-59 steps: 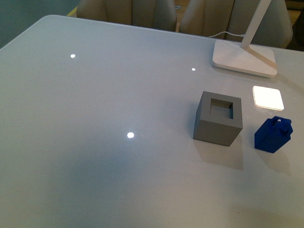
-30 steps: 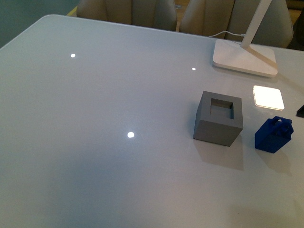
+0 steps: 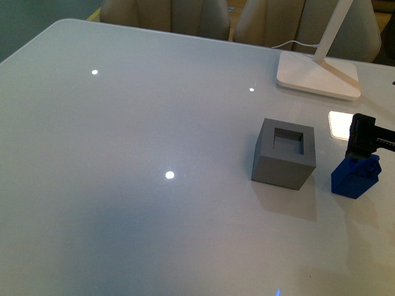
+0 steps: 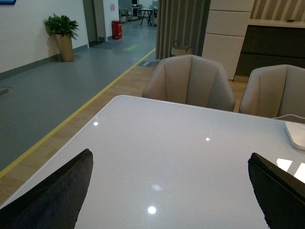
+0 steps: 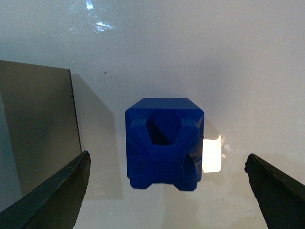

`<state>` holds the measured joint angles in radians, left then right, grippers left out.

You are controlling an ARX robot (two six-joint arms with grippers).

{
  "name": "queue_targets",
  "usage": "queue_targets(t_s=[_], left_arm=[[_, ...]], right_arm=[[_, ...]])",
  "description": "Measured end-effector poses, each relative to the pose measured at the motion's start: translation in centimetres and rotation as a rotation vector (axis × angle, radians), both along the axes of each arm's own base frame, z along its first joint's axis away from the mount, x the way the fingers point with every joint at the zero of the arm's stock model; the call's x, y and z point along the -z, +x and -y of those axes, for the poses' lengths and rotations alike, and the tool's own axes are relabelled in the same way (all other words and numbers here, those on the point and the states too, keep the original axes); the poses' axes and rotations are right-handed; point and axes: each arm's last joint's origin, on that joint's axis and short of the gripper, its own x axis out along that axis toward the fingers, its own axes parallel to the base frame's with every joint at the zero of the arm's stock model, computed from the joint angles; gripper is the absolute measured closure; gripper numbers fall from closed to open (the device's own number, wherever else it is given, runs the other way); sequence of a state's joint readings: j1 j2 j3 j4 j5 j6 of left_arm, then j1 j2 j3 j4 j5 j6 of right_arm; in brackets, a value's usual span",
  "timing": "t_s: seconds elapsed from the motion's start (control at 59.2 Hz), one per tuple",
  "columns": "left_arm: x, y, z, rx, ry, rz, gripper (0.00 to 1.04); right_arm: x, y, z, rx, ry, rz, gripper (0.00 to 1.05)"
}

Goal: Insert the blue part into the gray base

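Observation:
The gray base [image 3: 284,154] is a matte cube with a square hole in its top, standing on the white table at the right. The blue part [image 3: 353,176] stands just right of it, apart from it. My right gripper [image 3: 363,137] comes in from the right edge and hangs just above the blue part, hiding its top. In the right wrist view the blue part [image 5: 164,143] lies between my open fingers [image 5: 52,195], untouched, with the gray base [image 5: 38,124] beside it. My left gripper [image 4: 171,200] is open and empty over bare table.
A white lamp base [image 3: 318,75] with a slanted arm stands at the back right, its bright reflection [image 3: 341,125] on the table behind the blue part. Beige chairs [image 3: 166,13] line the far edge. The table's left part [image 3: 123,154] is bare.
My right gripper has come into the front view from the right edge and now hangs over the blue part. The blue part and gray base have not moved.

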<state>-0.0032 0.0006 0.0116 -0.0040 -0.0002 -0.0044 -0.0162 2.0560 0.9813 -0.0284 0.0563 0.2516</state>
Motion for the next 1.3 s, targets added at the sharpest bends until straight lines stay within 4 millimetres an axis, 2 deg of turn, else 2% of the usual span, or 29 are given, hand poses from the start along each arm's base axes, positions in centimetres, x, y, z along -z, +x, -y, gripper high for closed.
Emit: queue_targets(t_s=[0.219,0.304,0.422,0.473,0.608,0.675,0.895,1.013,1.114,1.3], left_arm=[[0.0,0.0,0.0,0.0,0.0,0.0,0.07],[0.0,0.0,0.0,0.0,0.0,0.0,0.07],[0.0,0.0,0.0,0.0,0.0,0.0,0.07],[0.0,0.0,0.0,0.0,0.0,0.0,0.07],[0.0,0.0,0.0,0.0,0.0,0.0,0.07],[0.0,0.0,0.0,0.0,0.0,0.0,0.07],[0.0,0.0,0.0,0.0,0.0,0.0,0.07],[0.0,0.0,0.0,0.0,0.0,0.0,0.07],[0.0,0.0,0.0,0.0,0.0,0.0,0.07],[0.0,0.0,0.0,0.0,0.0,0.0,0.07]], right_arm=[[1.5,0.9,-0.1,0.024,0.001,-0.034,0.1],[2.0,1.0,-0.1,0.029,-0.003,-0.05,0.25],[2.2,1.0,-0.3,0.042,0.003,-0.057,0.53],[2.2,1.0,-0.3,0.044,0.003,-0.056,0.58],[1.4,0.6,-0.5,0.046,0.022,-0.044,0.59],[0.3,0.0,-0.8,0.036,0.03,-0.028,0.59],[-6.3,-0.8,-3.1,-0.002,0.069,0.1,0.59],[-8.5,-0.9,-5.1,-0.037,0.077,0.139,0.59],[-9.3,-0.6,-7.8,-0.076,0.079,0.142,0.59],[-9.2,0.6,-10.6,-0.097,0.087,0.137,0.59]])
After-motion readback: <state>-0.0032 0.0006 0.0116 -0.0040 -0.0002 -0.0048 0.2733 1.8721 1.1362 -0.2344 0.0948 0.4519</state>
